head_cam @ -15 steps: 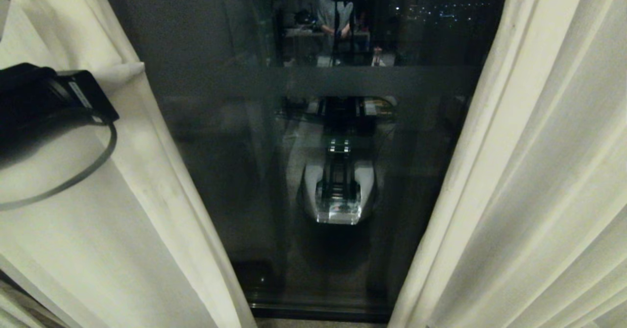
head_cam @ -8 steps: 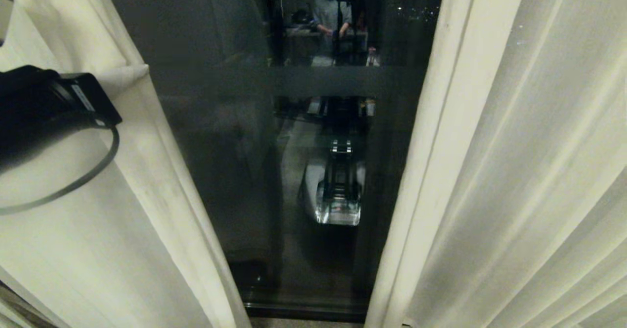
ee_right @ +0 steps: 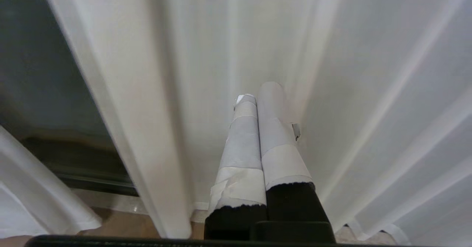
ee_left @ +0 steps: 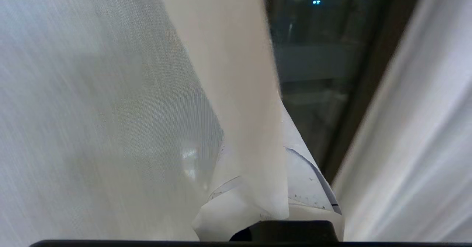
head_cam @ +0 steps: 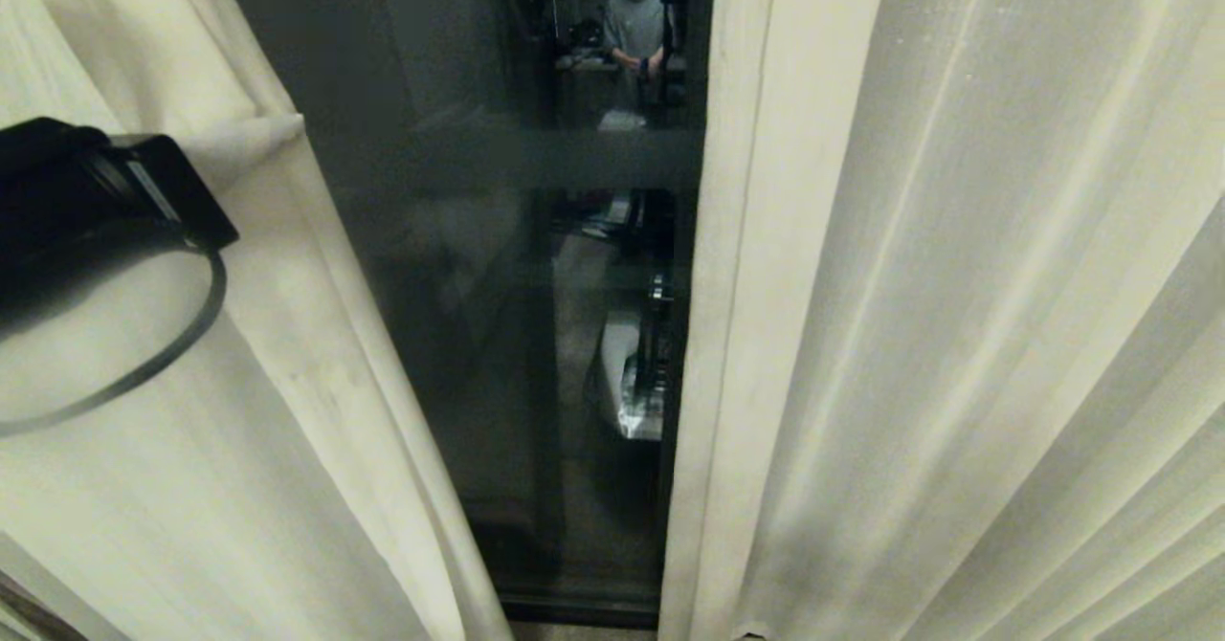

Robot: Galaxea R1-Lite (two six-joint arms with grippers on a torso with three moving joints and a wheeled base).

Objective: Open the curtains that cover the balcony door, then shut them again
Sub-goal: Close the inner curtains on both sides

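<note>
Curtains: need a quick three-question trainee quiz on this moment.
1. True or false: the left pincer is shut on the edge of the left curtain.
2. The right pincer is: A) open around a fold; B) shut, holding nothing; C) shut on a fold.
3. What shows in the gap between the left curtain and the right curtain?
Key: 1 true; 2 C; 3 the dark glass of the balcony door.
</note>
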